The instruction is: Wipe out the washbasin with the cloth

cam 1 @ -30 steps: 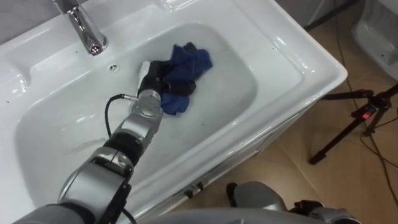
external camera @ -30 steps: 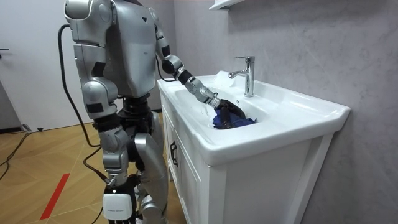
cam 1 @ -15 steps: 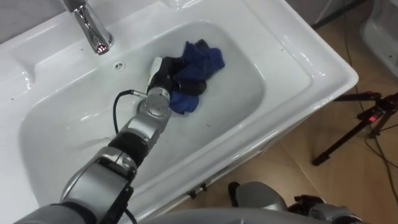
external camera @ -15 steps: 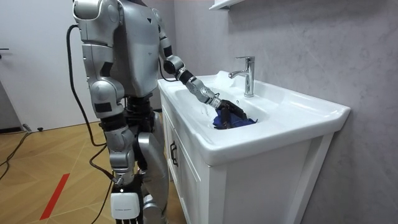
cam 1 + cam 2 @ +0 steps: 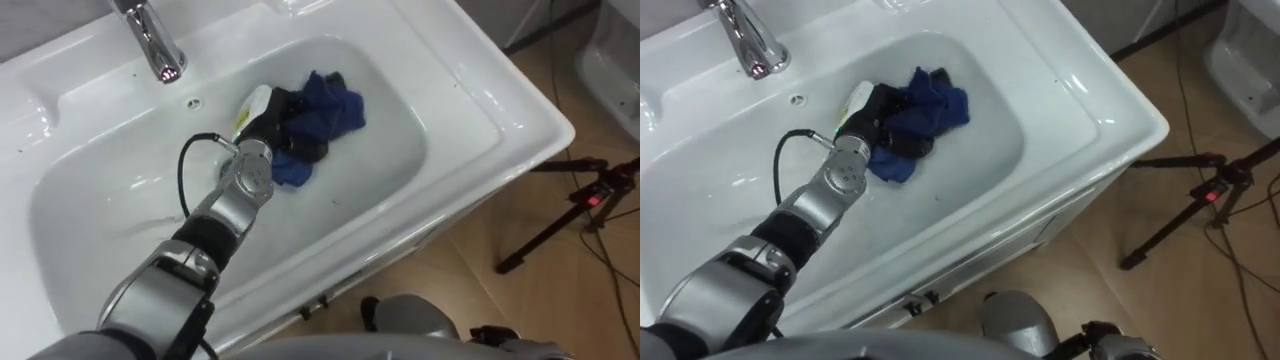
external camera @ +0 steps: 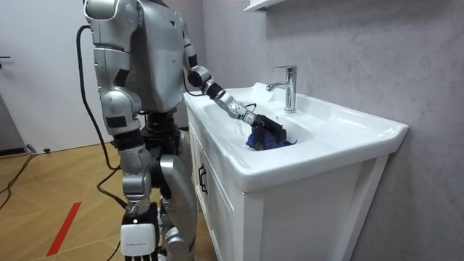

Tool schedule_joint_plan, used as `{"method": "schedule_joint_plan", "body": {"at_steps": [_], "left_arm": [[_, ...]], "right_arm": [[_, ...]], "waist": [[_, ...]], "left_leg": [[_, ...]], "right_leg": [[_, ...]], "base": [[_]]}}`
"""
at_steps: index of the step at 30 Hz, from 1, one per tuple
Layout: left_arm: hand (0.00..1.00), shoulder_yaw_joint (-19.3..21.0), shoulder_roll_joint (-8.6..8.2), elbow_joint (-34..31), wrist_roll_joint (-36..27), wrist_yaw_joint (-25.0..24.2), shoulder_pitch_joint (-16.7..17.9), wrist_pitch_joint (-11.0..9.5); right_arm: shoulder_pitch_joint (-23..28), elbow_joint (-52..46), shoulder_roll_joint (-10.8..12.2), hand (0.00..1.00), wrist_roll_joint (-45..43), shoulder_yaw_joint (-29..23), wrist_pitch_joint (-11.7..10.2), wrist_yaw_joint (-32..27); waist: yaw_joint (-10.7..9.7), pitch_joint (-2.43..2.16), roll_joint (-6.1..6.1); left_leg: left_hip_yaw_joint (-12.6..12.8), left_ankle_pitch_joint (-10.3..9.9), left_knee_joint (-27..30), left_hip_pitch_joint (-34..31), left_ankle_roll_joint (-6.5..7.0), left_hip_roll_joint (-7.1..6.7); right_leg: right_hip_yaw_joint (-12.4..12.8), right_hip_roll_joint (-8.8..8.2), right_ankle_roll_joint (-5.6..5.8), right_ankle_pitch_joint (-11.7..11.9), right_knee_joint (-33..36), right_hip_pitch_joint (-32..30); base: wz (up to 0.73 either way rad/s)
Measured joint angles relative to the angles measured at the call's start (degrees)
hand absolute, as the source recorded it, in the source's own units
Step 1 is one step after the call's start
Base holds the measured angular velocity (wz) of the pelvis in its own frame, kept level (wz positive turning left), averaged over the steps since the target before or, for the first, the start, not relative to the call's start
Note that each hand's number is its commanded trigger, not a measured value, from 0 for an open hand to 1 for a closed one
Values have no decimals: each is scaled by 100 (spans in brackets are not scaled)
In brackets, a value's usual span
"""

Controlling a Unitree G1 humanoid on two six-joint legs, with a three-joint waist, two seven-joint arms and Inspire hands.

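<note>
place: bathroom | evidence: white basin [image 5: 480, 80], chrome tap [image 5: 150, 40], vanity cabinet [image 6: 225, 210]

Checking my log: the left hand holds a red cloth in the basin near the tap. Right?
No: the cloth is blue, not red, as the left eye view shows. The left hand does hold it in the basin near the tap.

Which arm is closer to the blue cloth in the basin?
Left. The left hand grips the blue cloth in the basin; the right arm hangs at the robot's side, away from it.
</note>
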Motion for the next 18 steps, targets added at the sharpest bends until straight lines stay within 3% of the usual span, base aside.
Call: {"method": "schedule_joint_plan", "body": {"at_steps": [3, 5, 9, 12, 13, 15, 17, 18], "left_arm": [[100, 299, -3, 10, 265, -3, 165, -37], [100, 526, -5, 20, 395, -5, 318, -64], [100, 1190, 56, 31, 480, 128, 698, -171], [100, 1484, 567, 57, 914, 638, 1080, -273], [100, 1499, 735, 57, 1197, 847, 1201, -287], [100, 1684, 790, 68, 1592, 1191, 1358, -297], [100, 1986, 859, 68, 1746, 1633, 1644, -297], [100, 2008, 887, 68, 1793, 1705, 1703, -297]], "right_arm": [[68, 1, 21, 0, -254, -19, 113, 41], [75, 40, 21, 0, -333, -94, 231, 49], [102, 110, 26, 0, -608, -486, 244, 33], [117, 112, 18, 0, -806, -766, 247, -48], [137, 118, 10, 0, -839, -895, 248, -112], [187, 69, -26, 0, -861, -1004, 238, -200], [165, -35, -50, 0, -1028, -1185, 236, -210], [162, -39, -58, 0, -1027, -1195, 239, -208]], "waist": [[50, -42, -77], [201, -57, -97], [393, -87, -107], [674, -154, -99], [787, -217, -94], [961, -227, -74], [1137, -271, -8], [1145, -275, 12]], "left_leg": [[5, -17, 3, 36, -21, 3], [27, -40, -9, 138, -58, 5], [0, -29, -48, 210, -106, 40], [-90, 8, -59, 202, -173, 111], [-124, 28, -58, 206, -204, 133], [-149, 45, -59, 262, -230, 160], [-208, 35, -68, 319, -267, 204], [-265, 37, -70, 334, -270, 204]], "right_leg": [[-3, 4, -27, -51, 180, -11], [9, 48, -56, -46, 162, 71], [-49, 90, -113, -63, 149, 146], [-127, 144, -194, 6, -40, 215], [-161, 165, -213, 17, -73, 237], [-191, 187, -243, 27, -119, 325], [-207, 232, -286, 47, -179, 399], [-215, 241, -298, 54, -202, 434]], "base": [[-2], [-14], [0], [12], [18], [10], [0], [4]]}}
